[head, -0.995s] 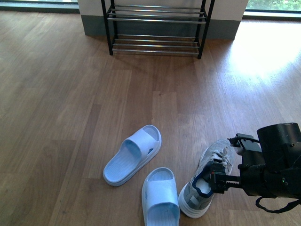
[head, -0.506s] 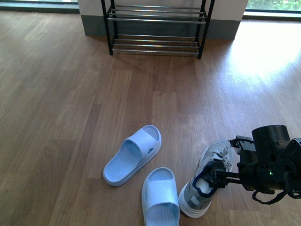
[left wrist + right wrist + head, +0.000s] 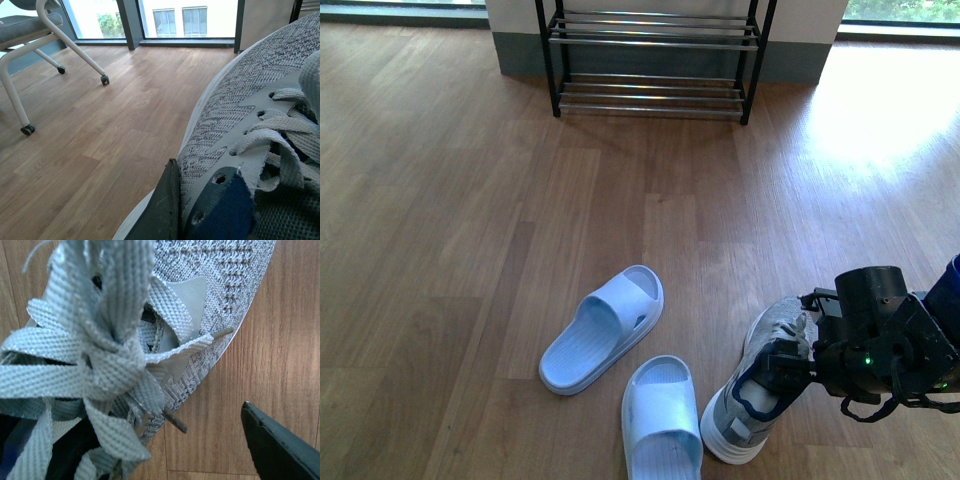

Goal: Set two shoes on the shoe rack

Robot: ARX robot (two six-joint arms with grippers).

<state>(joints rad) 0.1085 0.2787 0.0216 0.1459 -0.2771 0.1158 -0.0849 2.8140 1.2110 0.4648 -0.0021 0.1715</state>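
Right wrist view: fingers [image 3: 280, 450] astride sneaker [image 3: 220, 285]

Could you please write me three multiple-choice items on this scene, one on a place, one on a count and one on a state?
1. Where does the grey sneaker lie in the front view?
A. right of the pale blue slides
B. left of them
C. between them

2. How many pale blue slides are there?
A. one
B. two
C. four

3. How is the right hand?
A. shut on a slide
B. open at the sneaker's collar
C. folded away out of view

Answers: 1 A, it lies just right of the nearer slide. 2 B, two show side by side. 3 B, the right wrist view shows one finger standing apart from the sneaker's side.
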